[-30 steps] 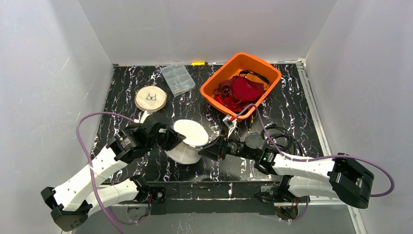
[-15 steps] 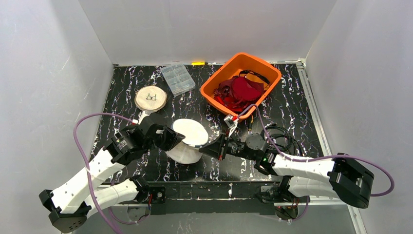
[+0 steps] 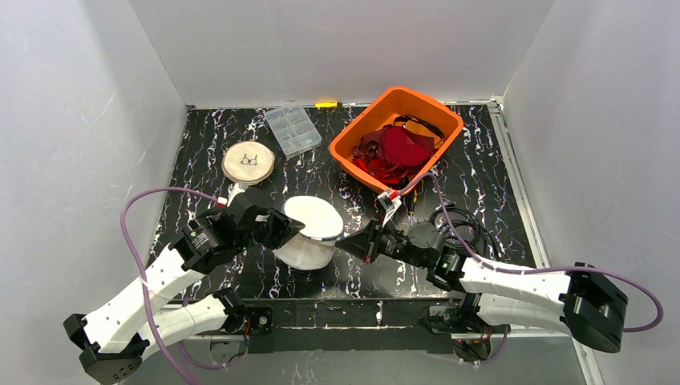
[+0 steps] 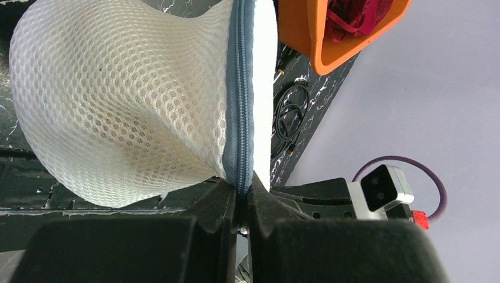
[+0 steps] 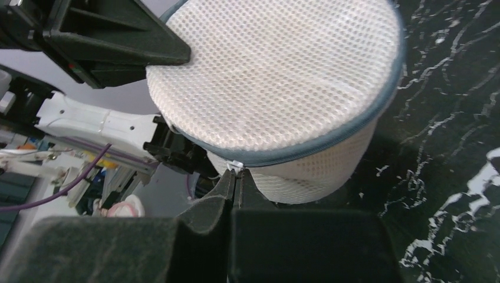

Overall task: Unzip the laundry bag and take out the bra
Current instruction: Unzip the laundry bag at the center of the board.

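The laundry bag (image 3: 309, 233) is a round white mesh pouch with a blue-grey zipper (image 4: 239, 88) around its rim, lifted off the table between both arms. My left gripper (image 3: 290, 227) is shut on the bag's zipper seam (image 4: 240, 177) at its left side. My right gripper (image 3: 346, 242) is shut on the small white zipper pull (image 5: 236, 165) at the bag's right side, in the right wrist view just below the zipper line. The zipper looks closed along the stretch that shows. The bra is hidden; the mesh (image 5: 277, 76) shows nothing of the inside.
An orange bin (image 3: 353, 136) with dark red garments stands at the back right. A clear plastic box (image 3: 293, 130), a round wooden disc (image 3: 248, 162) and a yellow pen (image 3: 327, 104) lie at the back. A black cable coil (image 3: 465, 224) lies right of my right wrist.
My right gripper has closed its jaws onto the zipper pull, and its arm has shifted slightly to the right. The left gripper keeps its hold on the seam.
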You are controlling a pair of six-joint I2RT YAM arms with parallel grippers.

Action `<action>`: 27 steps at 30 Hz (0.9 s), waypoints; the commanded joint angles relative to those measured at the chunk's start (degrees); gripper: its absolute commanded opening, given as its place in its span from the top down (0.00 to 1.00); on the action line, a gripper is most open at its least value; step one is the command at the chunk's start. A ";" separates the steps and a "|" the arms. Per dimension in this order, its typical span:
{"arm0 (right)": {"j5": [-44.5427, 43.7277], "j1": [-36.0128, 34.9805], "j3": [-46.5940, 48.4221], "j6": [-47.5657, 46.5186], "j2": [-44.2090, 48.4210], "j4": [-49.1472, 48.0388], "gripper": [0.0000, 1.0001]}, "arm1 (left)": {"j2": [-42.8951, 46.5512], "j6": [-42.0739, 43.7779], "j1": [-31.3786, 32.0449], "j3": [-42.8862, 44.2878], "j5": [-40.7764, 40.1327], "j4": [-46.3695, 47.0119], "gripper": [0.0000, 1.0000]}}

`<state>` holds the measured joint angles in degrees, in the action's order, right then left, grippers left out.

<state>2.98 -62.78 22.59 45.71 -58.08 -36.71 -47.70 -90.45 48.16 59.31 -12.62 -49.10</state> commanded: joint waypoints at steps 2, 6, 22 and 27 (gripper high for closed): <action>-9.39 -0.18 -0.93 -2.33 4.94 11.75 0.99 | 1.25 2.28 -0.16 -1.32 0.49 2.54 1.00; -11.29 -0.23 -0.13 -6.64 8.68 20.37 0.99 | -0.76 16.05 -0.13 -5.10 5.51 14.34 1.00; -8.81 -0.25 -4.94 -7.79 24.41 39.29 0.99 | -14.51 47.81 -2.95 -17.90 28.17 48.32 0.93; -8.28 -0.53 -6.47 -5.38 22.54 34.69 0.99 | -13.04 47.10 -3.30 -20.91 27.16 50.94 0.54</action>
<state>-6.07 -63.09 16.82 37.80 -34.33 3.11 -62.87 -45.82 45.45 40.27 12.82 -3.11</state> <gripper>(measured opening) 0.031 0.290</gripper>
